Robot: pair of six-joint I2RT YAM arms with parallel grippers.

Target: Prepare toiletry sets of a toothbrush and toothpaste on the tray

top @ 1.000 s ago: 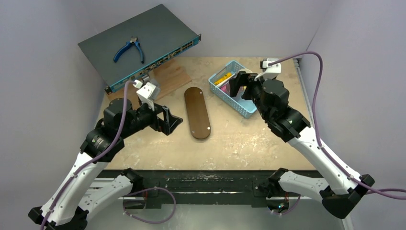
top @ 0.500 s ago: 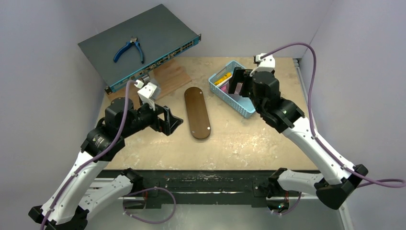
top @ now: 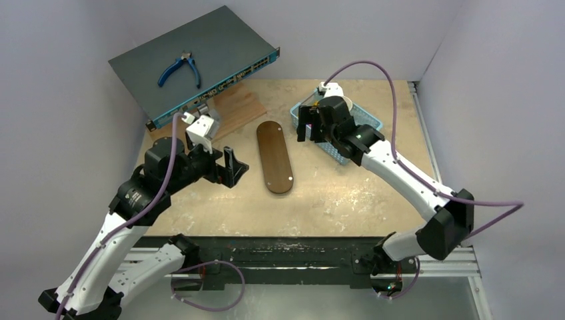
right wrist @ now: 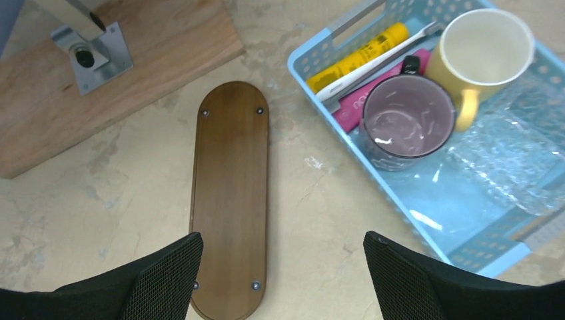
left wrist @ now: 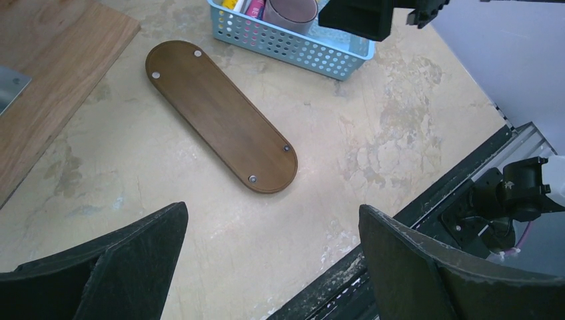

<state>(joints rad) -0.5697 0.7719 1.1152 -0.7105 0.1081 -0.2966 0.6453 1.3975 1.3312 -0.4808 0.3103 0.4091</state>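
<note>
At the far left, blue-handled pliers (top: 180,69) lie on a grey rack unit (top: 193,60) that rests tilted on a wooden board (top: 236,107). In front of the board, the left gripper (top: 234,168) hangs above the table (top: 346,193) with its jaws spread wide and nothing between them. The tray (top: 274,157) lies just to its right, flat on the table and apart from the fingers; in the left wrist view it sits ahead of the gap between them. Right of the tray's far end, the right gripper (top: 314,133) hovers, also wide open and holding nothing, above the near-left corner of the blue basket (right wrist: 320,50); its wrist view has the tray ahead to the left and the basket ahead to the right. The toothbrush (right wrist: 380,60) lies in the basket's far-left part. It rests aslant between the yellow toothpaste (right wrist: 356,57) by the wall and the pink toothpaste (right wrist: 356,107), which is against a purple-grey cup (right wrist: 406,120). A yellow mug (right wrist: 483,50) stands behind that cup, and clear bubble wrap (right wrist: 506,160) lies to the right.
</note>
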